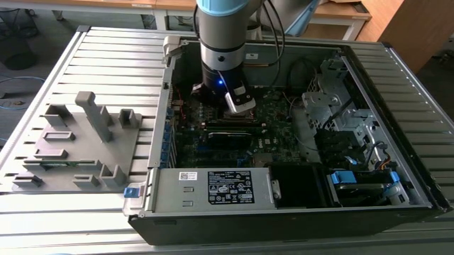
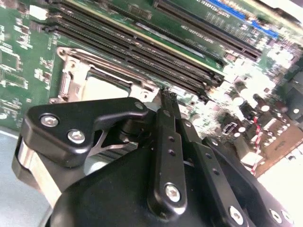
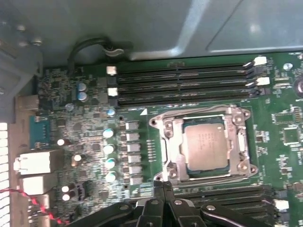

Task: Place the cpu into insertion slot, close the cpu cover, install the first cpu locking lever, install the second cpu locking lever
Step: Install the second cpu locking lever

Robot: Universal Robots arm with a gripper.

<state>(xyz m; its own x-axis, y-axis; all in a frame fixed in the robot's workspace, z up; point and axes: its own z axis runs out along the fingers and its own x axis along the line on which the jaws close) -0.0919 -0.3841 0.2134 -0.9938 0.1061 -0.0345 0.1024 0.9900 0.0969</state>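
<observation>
CPU seated under closed cover, claw shut at socket edge

CPU work is seen with the black claw closed, fingertips together and holding nothing, just beside the silvery-rimmed square insertion slot. The dull silver-grey square cpu is seated inside, framed by the thin silvery metal cpu cover, on the dark green motherboard.

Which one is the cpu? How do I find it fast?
Look into the open computer case at the green motherboard on its floor. Between the rows of long black memory slots sits a square silvery frame, the cpu cover. The cpu is the flat, dull grey metal square showing through its window.
</observation>
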